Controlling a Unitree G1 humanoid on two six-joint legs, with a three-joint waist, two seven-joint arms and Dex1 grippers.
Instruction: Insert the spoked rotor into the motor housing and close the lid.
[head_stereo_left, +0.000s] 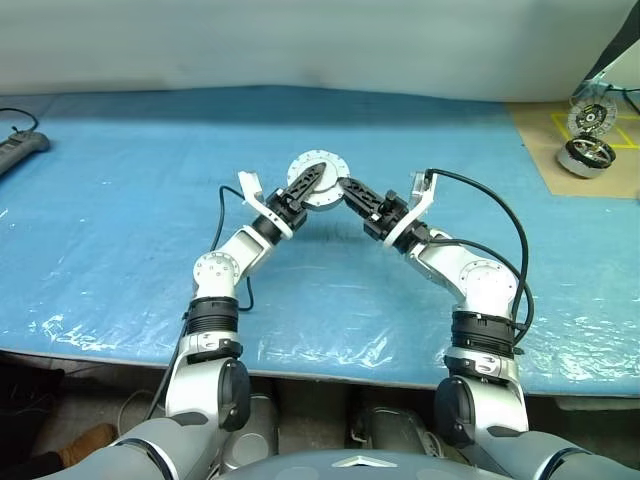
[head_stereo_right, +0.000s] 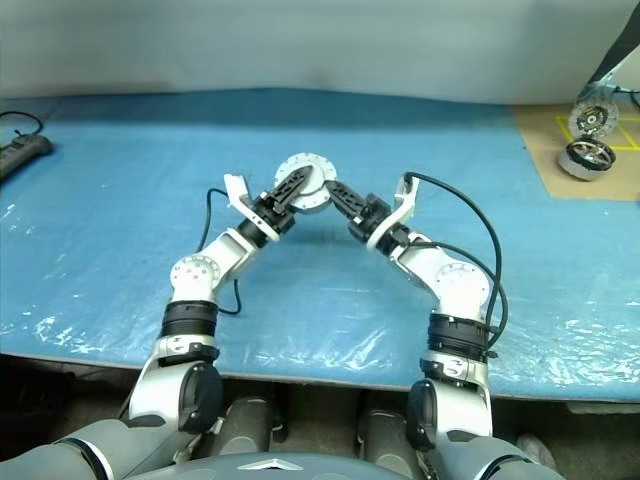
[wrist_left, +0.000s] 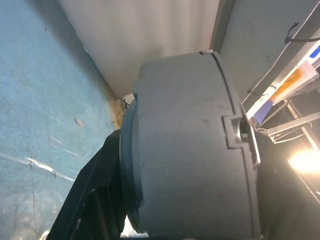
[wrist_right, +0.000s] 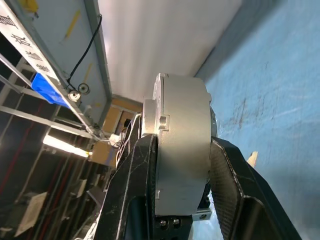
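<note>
So the short round silver-grey motor housing (head_stereo_left: 316, 177) is up off the table, held in the air between both arms, with the flat round grey lid (wrist_right: 154, 102) already sitting on its face; my guess is the spoked rotor is inside, but you can't see in, so no promises; holding it from two sides like that looks like a way to steady the drum while the lid gets seated or checked. The left gripper (head_stereo_left: 307, 186) has its two black fingers clamped across the housing; the right gripper (head_stereo_left: 352, 190) comes in from the other side with its jaws straddling the drum, and in the right wrist view the finger (wrist_right: 137, 185) on the lid side sits on the metal while the other one seems to stand a hair off, so I'd call that loose rather than tight. The body is smooth matte cast metal with a seam line and a small square notch near the lid edge; underneath is a crinkly blue plastic table cover (head_stereo_left: 120, 220); off to the right a brown board (head_stereo_left: 590, 150) carries a similar motor and wheel.
</note>
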